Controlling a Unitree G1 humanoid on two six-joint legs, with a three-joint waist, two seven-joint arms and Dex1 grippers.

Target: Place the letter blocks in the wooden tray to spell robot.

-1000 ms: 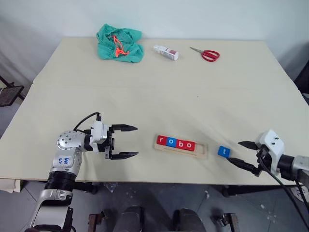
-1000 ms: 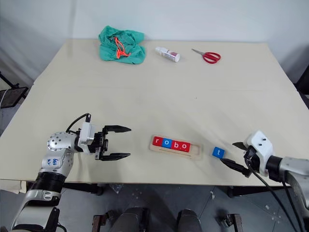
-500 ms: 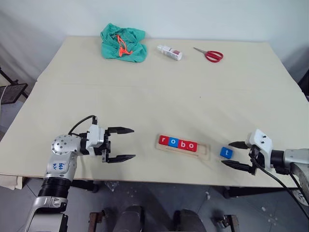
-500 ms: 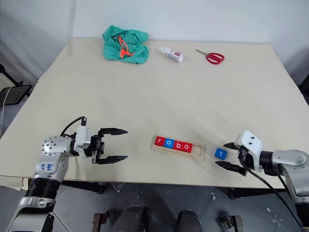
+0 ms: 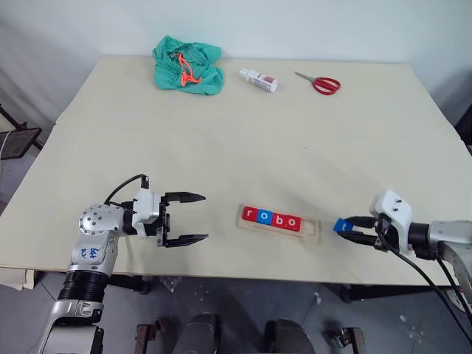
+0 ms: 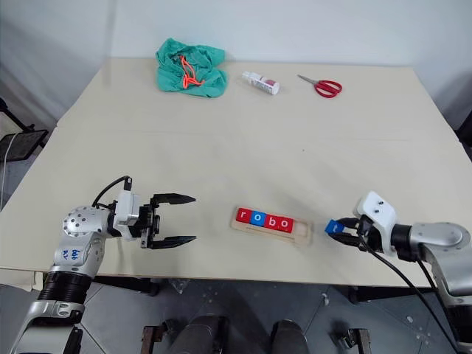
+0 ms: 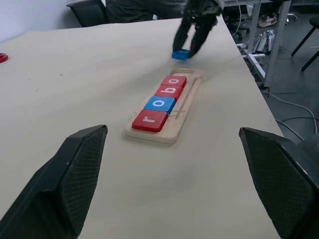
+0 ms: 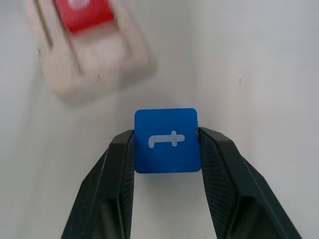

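Blue, with a white t on its face, the last letter block (image 8: 166,140) sits pinched between the two black fingers of my right gripper (image 8: 166,149), one finger pressed to each side edge. It is just off the right end of the wooden tray (image 5: 310,234), over the pale table (image 5: 243,140), near the front edge.

The tray's slot holds four blocks in a row, side by side: a red r (image 5: 249,214), a blue o (image 5: 264,216), a red b (image 5: 278,220) and a red o (image 5: 293,222). The slot's right end, nearest my right gripper, is bare wood.

My left gripper (image 5: 193,218) hangs to the left of the tray, well apart from it, pointing toward it with its fingers spread wide and nothing between them.

At the far side of the table lie a crumpled green cloth (image 5: 187,66) with an orange cord, a small white bottle (image 5: 258,80) on its side whose label I cannot read, and red-handled scissors (image 5: 317,83).
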